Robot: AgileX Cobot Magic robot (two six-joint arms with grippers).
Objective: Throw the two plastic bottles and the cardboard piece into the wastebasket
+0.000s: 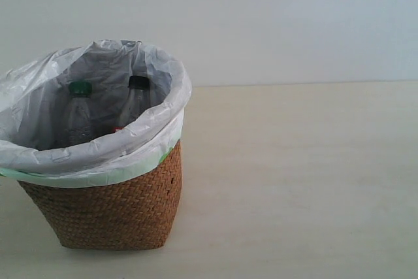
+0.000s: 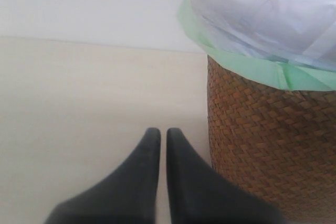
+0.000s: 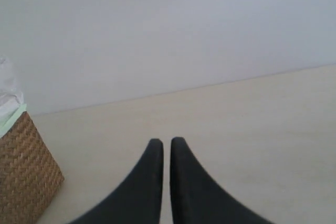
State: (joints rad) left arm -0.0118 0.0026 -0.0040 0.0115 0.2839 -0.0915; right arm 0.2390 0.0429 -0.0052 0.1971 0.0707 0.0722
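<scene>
A: status?
B: nearest first. The left gripper (image 2: 163,135) has its jaws nearly together, slim gap only, nothing in it. It's well above the table (image 2: 79,129) w/ the wastebasket (image 2: 268,145) just beside it. The right gripper (image 3: 166,144) is the same: jaws all but closed, empty, basket corner near but apart.
A: task items?
B: ext view: wastebasket (image 1: 104,207) at lower left of frame, white bag liner (image 1: 98,161) folded over the rim. Inside, both roughly upright: green-cap bottle (image 1: 80,112) on the left, black-cap bottle (image 1: 135,99) just right of it. Necks and caps show above the liner's front edge. Red bit (image 1: 117,129) at the rim line is prob. the black-cap one's label.
A: cardboard piece?
B: not visible. Table from centre to right of frame shows no items, and no arms in ext view. The piece is shorter than the bottles, so it cd be sitting low behind the front rim. Can't tell.
A: progress?
B: bottles 2/2 in. Cardboard unconfirmed, but likely in, since nothing's out on the table and neither gripper holds anything. My read: done or v. close, only a check inside the basket left. Far back is a plain pale wall (image 1: 294,17).
</scene>
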